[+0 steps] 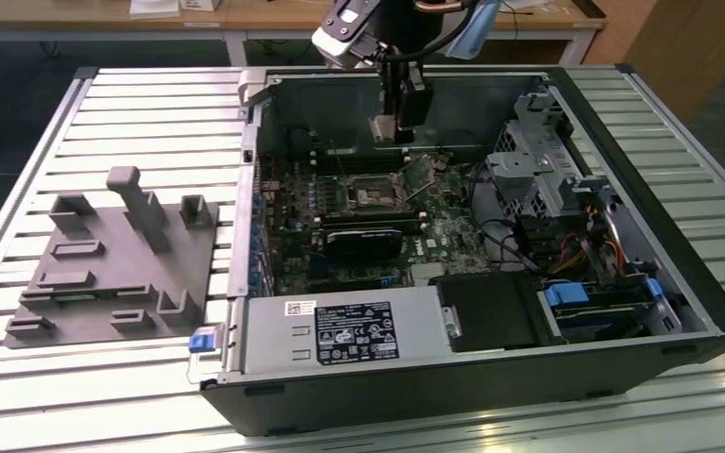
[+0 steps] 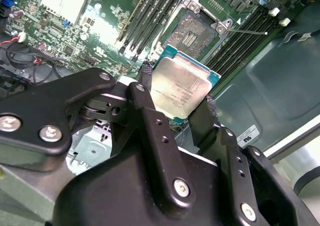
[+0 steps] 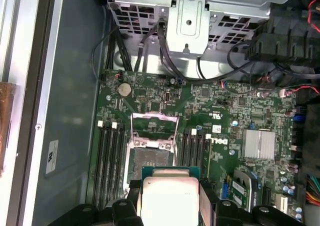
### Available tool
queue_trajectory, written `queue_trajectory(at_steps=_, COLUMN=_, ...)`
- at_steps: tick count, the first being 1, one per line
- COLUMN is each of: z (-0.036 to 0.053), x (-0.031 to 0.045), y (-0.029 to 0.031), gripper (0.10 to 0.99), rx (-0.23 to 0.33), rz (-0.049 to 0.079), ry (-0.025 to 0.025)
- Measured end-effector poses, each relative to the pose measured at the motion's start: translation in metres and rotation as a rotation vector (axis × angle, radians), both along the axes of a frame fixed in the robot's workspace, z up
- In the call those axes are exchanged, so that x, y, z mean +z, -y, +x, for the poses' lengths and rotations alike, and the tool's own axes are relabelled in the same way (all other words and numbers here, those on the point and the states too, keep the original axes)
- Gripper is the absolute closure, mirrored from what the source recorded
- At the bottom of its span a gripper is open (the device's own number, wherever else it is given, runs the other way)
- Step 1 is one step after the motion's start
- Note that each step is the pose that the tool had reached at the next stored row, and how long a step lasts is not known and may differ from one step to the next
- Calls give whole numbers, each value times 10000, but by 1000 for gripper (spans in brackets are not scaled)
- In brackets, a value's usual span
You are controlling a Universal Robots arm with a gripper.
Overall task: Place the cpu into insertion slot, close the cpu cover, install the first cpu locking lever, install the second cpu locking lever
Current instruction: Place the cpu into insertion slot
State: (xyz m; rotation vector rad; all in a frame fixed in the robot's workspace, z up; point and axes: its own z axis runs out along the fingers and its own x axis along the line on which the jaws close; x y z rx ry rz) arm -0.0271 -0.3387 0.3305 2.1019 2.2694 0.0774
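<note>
Cpu (image 2: 182,86) being gripped by opposite edges between black fingers (image 2: 146,78) of claw (image 2: 178,92), silver top facing both wrist cameras, hanging above green motherboard (image 3: 225,111). Insertion slot (image 3: 152,162) lying bare near chip, cpu cover (image 3: 154,130) standing swung open at one edge of slot. Open computer case (image 1: 665,283) resting on slatted surface (image 1: 148,104); grey fixture (image 1: 110,255) sitting beside case, toward exterior view's left.

One cpu (image 2: 182,88), one insertion slot (image 2: 192,33)

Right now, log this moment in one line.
black gripper: shut on silver-topped square cpu | cpu: above green board | dark square insertion slot: empty
</note>
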Motion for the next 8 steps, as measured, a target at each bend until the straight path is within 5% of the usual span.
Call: queue_trajectory(at_steps=8, z=0, x=-118, y=-24, gripper=545, rx=-77, rz=-7, ry=-2)
